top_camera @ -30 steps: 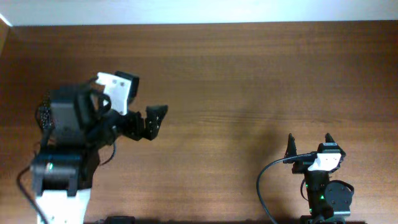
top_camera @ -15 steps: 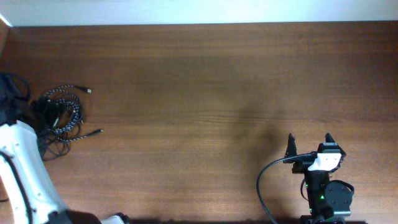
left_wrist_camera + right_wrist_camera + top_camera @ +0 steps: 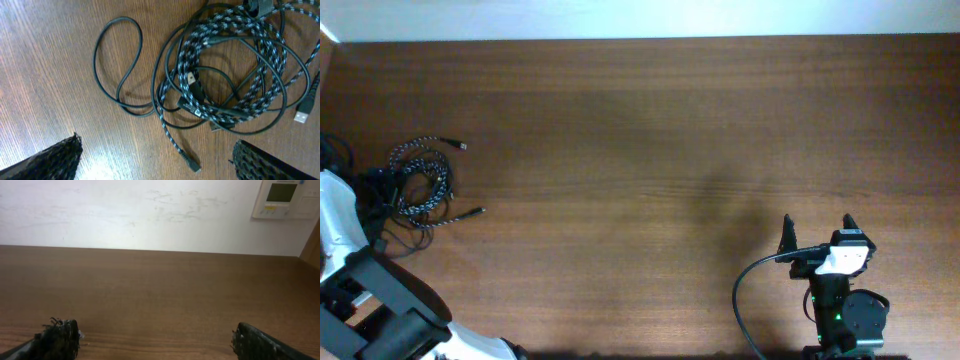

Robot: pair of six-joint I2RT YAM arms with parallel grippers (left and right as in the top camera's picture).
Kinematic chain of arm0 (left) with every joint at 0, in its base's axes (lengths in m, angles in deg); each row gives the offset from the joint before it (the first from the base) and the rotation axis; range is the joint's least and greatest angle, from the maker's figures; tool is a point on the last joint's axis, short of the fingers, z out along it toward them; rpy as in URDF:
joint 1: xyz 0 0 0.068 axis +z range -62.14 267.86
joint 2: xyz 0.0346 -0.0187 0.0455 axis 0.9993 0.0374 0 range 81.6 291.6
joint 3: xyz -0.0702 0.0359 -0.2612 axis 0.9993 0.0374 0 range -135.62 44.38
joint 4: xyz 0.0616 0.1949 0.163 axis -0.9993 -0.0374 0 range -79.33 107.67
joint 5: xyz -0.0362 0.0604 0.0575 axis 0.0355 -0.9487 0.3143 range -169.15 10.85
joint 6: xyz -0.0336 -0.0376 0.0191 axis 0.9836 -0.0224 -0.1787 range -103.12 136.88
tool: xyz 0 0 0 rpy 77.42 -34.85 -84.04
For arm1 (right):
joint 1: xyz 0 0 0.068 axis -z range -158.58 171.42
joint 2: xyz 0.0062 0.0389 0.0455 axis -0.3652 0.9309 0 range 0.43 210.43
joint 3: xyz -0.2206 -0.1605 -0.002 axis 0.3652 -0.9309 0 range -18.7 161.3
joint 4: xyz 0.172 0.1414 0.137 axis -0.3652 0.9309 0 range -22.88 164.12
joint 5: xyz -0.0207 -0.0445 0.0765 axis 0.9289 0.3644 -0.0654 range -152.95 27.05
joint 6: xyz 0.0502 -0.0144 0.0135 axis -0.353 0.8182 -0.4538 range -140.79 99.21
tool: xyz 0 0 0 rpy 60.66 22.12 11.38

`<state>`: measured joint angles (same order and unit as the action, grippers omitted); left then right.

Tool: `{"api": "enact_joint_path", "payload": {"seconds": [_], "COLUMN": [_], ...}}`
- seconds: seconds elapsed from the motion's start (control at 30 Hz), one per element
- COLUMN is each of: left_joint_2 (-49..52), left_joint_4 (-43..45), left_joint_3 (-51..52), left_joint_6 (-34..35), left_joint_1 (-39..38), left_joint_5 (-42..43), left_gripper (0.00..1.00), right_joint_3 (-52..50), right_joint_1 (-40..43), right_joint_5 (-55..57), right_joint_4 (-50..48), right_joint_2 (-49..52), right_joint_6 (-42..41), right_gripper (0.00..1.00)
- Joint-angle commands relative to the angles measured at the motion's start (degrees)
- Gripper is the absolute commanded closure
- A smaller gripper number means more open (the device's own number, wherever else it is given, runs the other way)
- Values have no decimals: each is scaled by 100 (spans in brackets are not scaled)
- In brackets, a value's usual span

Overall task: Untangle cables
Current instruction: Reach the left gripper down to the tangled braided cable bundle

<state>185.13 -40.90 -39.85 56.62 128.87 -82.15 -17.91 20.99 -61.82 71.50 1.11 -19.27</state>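
Observation:
The cables lie in one tangled heap at the table's left edge [image 3: 420, 183]. In the left wrist view a black-and-white speckled braided cord [image 3: 227, 47] is coiled in loops, with thin black cords [image 3: 120, 55] threaded through and looping out to the left. A small plug end [image 3: 193, 165] lies toward me and a silver USB plug [image 3: 300, 116] at the right. My left gripper [image 3: 155, 152] is open and empty, hovering above the heap's near side. My right gripper [image 3: 817, 232] is open and empty at the front right, far from the cables; it also shows in the right wrist view [image 3: 155, 332].
The left arm's white and black body [image 3: 350, 270] fills the front left corner beside the heap. The wooden table [image 3: 670, 150] runs back to a white wall. A wall control panel [image 3: 282, 197] shows at the upper right of the right wrist view.
The left arm has swung from over the left-middle of the table to the far left front corner, uncovering the cable heap. The right arm has not moved.

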Motion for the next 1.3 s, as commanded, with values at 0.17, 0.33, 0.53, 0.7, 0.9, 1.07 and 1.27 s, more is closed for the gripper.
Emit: {"api": "enact_joint_path", "payload": {"seconds": [0.17,0.33,0.53,0.7,0.9,1.07,1.27], "left_joint_2": [109,848,1530,1766,2184,2184,1851], "left_joint_4": [293,960,1668,2083,2061,1906,1473], "left_joint_3": [24,55,57,57,59,59,-105], "left_joint_6": [57,55,-614,-1414,-1414,-1412,-1379], "left_joint_1": [24,31,24,24,26,26,42], "left_joint_5": [-699,-732,-337,28,26,212,1119], "left_gripper": [0,21,39,21,81,100,100], "right_joint_3": [-48,-48,-48,-48,-48,-48,-48], "right_joint_1": [7,7,7,7,7,7,7], "right_joint_5": [68,68,68,68,68,68,68], "right_joint_4": [7,7,7,7,7,7,7], "right_joint_2": [-39,-39,-39,-39,-39,-39,-39], "right_joint_6": [-22,-22,-22,-22,-22,-22,-22], "right_gripper": [1,1,1,1,1,1,1]}}
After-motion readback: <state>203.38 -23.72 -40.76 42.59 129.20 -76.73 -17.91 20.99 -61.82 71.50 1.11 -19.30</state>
